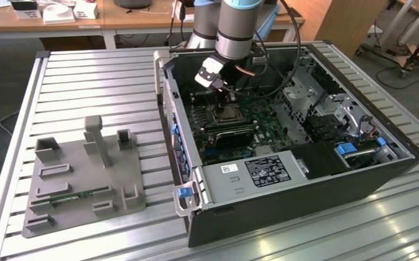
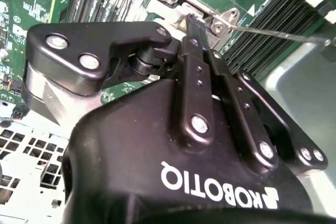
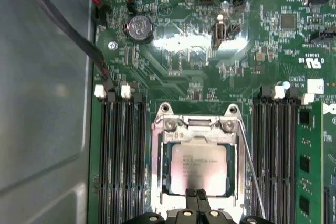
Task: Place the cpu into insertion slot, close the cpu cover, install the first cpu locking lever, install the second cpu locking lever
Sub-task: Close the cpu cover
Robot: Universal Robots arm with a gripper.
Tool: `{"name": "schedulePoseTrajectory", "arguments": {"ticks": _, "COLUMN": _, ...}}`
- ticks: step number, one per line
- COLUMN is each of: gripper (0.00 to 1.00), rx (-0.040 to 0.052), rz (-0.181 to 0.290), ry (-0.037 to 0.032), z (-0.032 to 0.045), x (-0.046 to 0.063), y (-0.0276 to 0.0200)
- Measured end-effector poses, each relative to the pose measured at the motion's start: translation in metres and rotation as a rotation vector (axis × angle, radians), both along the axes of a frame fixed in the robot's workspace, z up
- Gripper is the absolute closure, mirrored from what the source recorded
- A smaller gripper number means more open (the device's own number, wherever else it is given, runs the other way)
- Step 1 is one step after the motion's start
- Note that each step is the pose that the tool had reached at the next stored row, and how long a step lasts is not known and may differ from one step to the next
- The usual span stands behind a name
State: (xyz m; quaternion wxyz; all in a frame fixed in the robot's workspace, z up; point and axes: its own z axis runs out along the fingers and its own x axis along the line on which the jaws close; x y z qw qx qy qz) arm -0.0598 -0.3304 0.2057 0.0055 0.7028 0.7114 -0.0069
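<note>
- First wrist view: the cpu (image 3: 201, 169) lies flat in the insertion slot (image 3: 156, 182), dull metal top facing up, framed by the cpu cover (image 3: 167, 145), which appears to be down over it.
- The end effector (image 3: 197, 199) has its fingers pressed together and holds nothing. Its tips sit at the cover's edge, midway along one side.
- Exterior view: the arm reaches into the open computer case (image 1: 304, 217) on the slatted surface (image 1: 86, 81). The end effector (image 1: 228, 99) hangs just at 12 o'clock of the socket, and a grey fixture tray (image 1: 79, 185) lies off at 8 o'clock.
- Judged step: seating the cover. Pressing squarely on the frame, not on the chip's top, would keep the cover level and the chip undisturbed.
- The chip is square, so it has no long axis. Its edges run parallel to the memory slots (image 3: 122, 161) on either side.
- A thin locking lever (image 3: 251, 171) runs along one side of the cover. Its long axis slants slightly away from the frame, so it is probably not yet latched.
- Second wrist view: the other lever (image 2: 278, 33) stretches away from the closed fingertips (image 2: 191, 22).
</note>
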Motion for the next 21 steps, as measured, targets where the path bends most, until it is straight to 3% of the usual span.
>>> {"name": "schedulePoseTrajectory", "arguments": {"ticks": 9, "gripper": 0.9, "rx": 0.0, "rz": 0.0, "ry": 0.0, "z": -0.0001, "x": 0.015, "y": 0.0003}}
{"name": "schedulePoseTrajectory", "arguments": {"ticks": 15, "gripper": 0.9, "rx": 0.0, "rz": 0.0, "ry": -0.0009, "z": -0.0001, "x": 0.018, "y": 0.0005}}
{"name": "schedulePoseTrajectory", "arguments": {"ticks": 18, "gripper": 0.9, "rx": 0.0, "rz": 0.0, "ry": -0.0047, "z": 0.0, "x": 0.019, "y": 0.0006}}
{"name": "schedulePoseTrajectory", "arguments": {"ticks": 21, "gripper": 0.9, "rx": 0.0, "rz": 0.0, "ry": -0.0143, "z": 0.0022, "x": 0.019, "y": 0.0007}}
